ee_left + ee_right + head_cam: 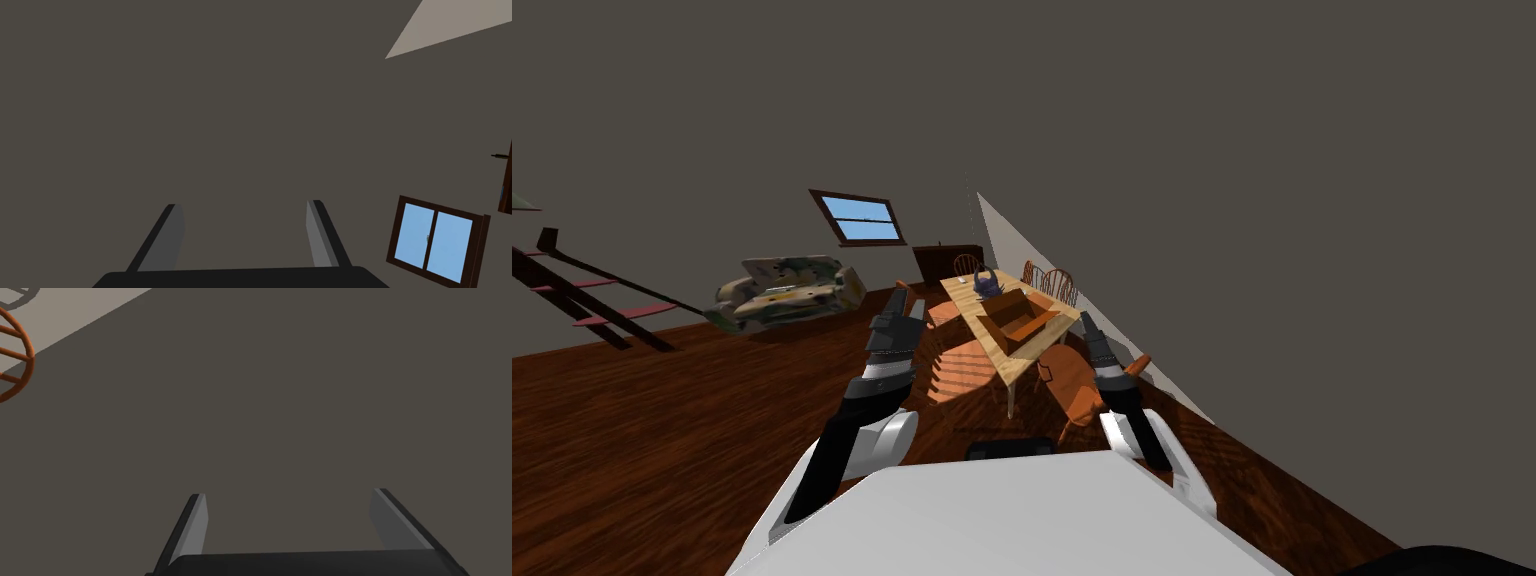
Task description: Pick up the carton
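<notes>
Nearest are my two hands, raised in front of me and well short of anything to grasp. The left hand [245, 206] has its fingers spread apart with nothing between them, and the right hand [288, 492] is the same, spread and empty. Beyond them, across a stretch of dark wooden floor, stands a long pale wooden dining table [967, 300] with orange chairs [1077, 385] around it. The carton [1017, 318] sits on the table's near half, towards its right edge. It is a brown box with its top uncovered, and it lies far of both hands and closer to the right one. A small bluish thing [987, 285] that I cannot identify stands on the table just beyond the carton. A sofa [787, 290] and a window [857, 218] lie far off to the left. I judge the carton to be light, with thin walls that give under pressure, so a hard squeeze across it would probably buckle it. It also looks too broad for the fingers to span. The better hold is likely on one wall at the rim, one finger inside and one outside, near a corner where the wall is stiffest. First I must get closer.
</notes>
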Robot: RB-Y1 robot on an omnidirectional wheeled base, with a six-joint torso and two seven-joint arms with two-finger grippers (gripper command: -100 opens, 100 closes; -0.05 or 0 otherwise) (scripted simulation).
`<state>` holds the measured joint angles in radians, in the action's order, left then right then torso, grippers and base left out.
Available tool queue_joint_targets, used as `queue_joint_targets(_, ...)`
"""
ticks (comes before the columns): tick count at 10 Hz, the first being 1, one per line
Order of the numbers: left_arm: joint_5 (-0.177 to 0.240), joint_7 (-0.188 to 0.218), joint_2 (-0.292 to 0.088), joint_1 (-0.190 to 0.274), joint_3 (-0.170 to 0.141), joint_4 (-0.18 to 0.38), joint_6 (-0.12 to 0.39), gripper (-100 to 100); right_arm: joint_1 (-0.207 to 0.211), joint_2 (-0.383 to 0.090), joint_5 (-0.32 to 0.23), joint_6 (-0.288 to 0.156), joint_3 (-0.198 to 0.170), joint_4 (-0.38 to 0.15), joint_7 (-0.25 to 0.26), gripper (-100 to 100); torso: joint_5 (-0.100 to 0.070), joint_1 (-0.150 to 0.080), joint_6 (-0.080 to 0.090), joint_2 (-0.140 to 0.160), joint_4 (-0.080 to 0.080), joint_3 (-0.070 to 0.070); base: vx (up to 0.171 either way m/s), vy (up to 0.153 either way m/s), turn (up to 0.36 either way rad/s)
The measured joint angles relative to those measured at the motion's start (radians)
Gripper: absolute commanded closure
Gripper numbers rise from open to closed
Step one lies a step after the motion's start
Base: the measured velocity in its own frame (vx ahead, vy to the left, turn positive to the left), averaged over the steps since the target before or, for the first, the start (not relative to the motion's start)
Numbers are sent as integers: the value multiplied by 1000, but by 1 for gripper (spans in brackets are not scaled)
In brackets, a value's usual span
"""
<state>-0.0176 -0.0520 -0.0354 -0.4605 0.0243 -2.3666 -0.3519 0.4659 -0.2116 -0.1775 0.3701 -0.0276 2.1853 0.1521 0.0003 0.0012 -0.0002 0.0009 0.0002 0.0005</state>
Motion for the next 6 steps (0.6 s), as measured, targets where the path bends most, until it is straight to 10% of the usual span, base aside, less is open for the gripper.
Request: queue_joint_targets(6,0,0,0,0,0,0,0,0,-24,-174,-158,32,-51,-107,159,-100,0,1,0,0,0,0,-14,29,137)
